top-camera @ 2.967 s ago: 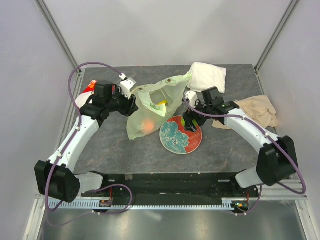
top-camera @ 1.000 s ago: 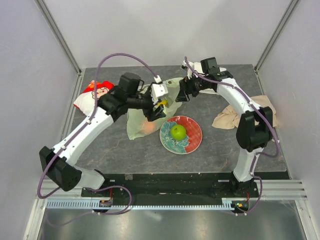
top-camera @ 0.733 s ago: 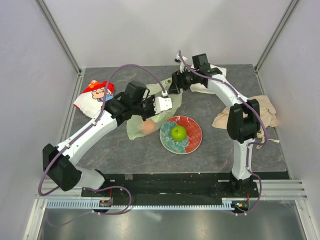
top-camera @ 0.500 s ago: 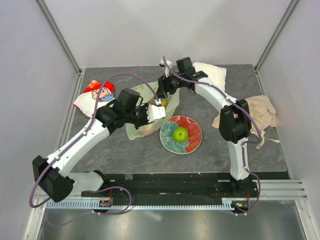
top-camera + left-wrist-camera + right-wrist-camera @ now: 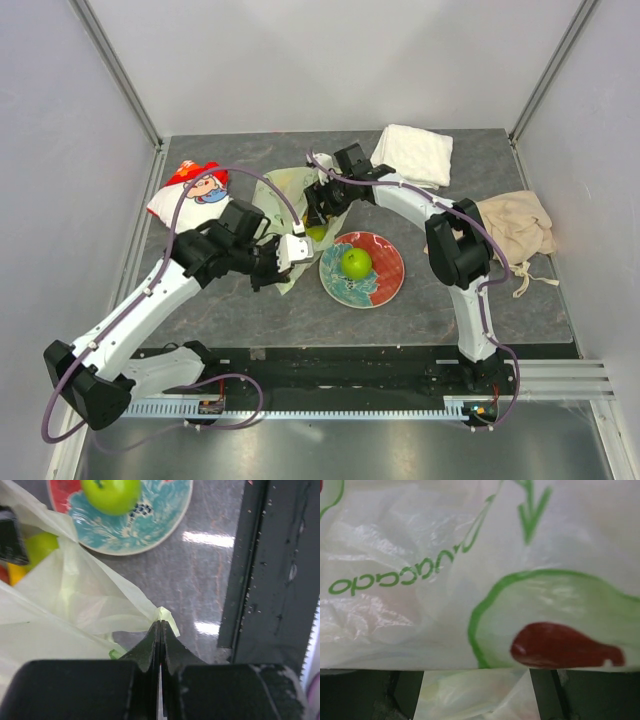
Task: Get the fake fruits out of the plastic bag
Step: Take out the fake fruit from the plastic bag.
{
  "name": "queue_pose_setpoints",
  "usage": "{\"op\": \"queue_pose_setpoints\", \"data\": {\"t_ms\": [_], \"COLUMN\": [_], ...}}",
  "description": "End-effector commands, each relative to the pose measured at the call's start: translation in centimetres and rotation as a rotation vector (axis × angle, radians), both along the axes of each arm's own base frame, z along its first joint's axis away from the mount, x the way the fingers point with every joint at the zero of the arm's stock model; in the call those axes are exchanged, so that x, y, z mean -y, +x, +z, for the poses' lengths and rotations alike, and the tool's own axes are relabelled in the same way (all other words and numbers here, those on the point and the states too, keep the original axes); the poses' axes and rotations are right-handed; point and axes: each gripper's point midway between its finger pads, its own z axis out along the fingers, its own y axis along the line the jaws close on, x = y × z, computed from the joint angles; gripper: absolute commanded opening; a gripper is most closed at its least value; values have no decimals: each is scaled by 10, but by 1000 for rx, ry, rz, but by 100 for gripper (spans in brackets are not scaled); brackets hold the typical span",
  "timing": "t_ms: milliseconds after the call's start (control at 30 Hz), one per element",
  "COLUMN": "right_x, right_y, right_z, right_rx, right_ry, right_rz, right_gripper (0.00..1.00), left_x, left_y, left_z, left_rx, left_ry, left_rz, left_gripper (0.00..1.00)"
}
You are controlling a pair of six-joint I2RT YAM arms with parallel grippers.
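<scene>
pale-green plastic bag (image 5: 281,194) lies on the tabletop (image 5: 430,312) between snack packet (image 5: 192,188) and plate (image 5: 386,284). left fingers (image 5: 149,650) pinch its corner closed. right fingers (image 5: 592,696) stand apart, film blocking their view. green apple (image 5: 356,263) sits on the plate.

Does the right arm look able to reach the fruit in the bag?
Probably: the right gripper hangs open at the mouth of the plastic bag, a green fruit close by; the left gripper pinches its corner.
</scene>
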Motion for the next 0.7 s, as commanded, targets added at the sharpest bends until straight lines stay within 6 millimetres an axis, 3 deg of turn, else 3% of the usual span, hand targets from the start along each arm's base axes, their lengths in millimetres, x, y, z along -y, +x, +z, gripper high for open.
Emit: {"op": "queue_pose_setpoints", "data": {"t_ms": [0,167,333,467,533,667], "right_x": [4,8,1,-26,-40,-62], "right_y": [27,46,49,52,63,76], "right_z": [18,13,6,18,24,17], "right_rx": [122,175,185,216,233,219], "right_ry": [-24,-60,-40,85,113,143], "right_rz": [-83,-126,-96,-76,-120,-140], "right_gripper": [83,85,85,90,98,98], "left_x": [-2,0,-5,-15,-18,-24], "left_y": [-28,-21,-9,2,2,3], "left_z": [-11,-13,-19,-17,-13,-15], "left_rx": [-145,-124,-90,-46,-46,-47], "left_ry": [-13,-7,18,46,49,78], "left_rz": [-4,-3,30,74,88,96], "left_gripper": [2,2,2,2,2,2]}}
